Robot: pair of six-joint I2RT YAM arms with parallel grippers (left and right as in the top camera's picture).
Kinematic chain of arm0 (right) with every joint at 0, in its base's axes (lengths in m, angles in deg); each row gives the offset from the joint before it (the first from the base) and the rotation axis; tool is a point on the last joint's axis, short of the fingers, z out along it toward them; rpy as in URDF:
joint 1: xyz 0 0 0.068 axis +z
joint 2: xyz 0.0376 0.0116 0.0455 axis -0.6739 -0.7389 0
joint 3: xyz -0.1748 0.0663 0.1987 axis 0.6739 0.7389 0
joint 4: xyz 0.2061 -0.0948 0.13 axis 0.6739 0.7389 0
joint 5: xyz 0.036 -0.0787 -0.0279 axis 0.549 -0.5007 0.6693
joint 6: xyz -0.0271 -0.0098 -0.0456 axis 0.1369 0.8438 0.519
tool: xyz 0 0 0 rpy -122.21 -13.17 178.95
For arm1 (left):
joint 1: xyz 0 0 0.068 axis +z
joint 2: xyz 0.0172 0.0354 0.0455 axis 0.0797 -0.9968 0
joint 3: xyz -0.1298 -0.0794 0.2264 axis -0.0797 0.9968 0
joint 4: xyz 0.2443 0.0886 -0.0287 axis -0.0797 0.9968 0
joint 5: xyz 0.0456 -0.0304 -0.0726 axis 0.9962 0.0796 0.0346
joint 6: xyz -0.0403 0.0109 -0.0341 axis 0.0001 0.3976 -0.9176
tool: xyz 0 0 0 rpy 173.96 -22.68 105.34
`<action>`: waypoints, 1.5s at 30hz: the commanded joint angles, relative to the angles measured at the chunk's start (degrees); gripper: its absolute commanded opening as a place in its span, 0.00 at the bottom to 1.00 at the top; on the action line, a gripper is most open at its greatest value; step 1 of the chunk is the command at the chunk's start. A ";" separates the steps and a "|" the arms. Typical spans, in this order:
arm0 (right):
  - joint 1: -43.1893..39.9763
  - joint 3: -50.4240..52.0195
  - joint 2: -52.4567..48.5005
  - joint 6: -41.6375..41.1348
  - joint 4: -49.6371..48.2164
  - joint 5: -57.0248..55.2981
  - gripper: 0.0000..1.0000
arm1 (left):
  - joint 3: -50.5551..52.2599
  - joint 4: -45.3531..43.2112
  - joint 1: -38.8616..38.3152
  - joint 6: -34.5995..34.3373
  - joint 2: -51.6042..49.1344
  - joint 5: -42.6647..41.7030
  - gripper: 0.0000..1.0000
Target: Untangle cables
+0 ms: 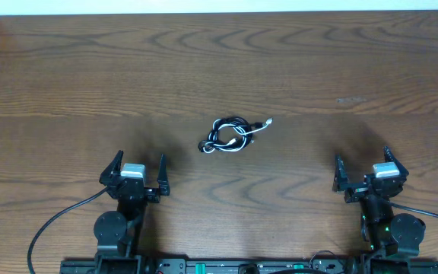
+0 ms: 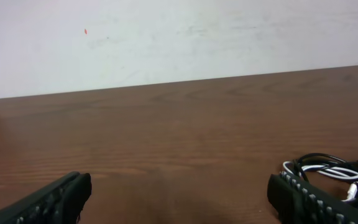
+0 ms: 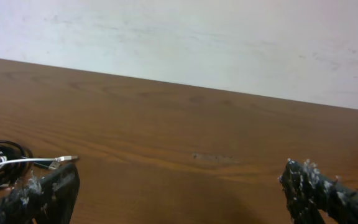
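The cables point(image 1: 233, 135), one white and one black, lie wound together in one small bundle on the middle of the wooden table, with a white plug end sticking out to the right. The bundle also shows at the right edge of the left wrist view point(image 2: 331, 171) and at the left edge of the right wrist view point(image 3: 8, 160). My left gripper point(image 1: 137, 169) is open and empty at the front left, apart from the bundle. My right gripper point(image 1: 364, 167) is open and empty at the front right, also apart from it.
The wooden table point(image 1: 90, 84) ends at a white wall at the back. A faint scuff mark point(image 1: 350, 100) shows on the table at the right. Thick black arm wires point(image 1: 52, 224) loop at the front edge.
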 commanded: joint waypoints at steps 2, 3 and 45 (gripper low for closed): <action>-0.31 0.20 0.24 1.22 -0.24 0.00 0.99 | 0.61 2.45 0.24 0.15 -0.22 -0.37 0.96; -0.31 0.20 0.24 1.20 -0.22 0.31 0.99 | 0.55 2.45 0.24 0.13 -0.61 -0.37 0.96; -0.26 -56.04 -69.05 -6.47 31.10 25.27 0.99 | -61.61 32.22 -8.83 5.77 -81.20 -29.35 0.96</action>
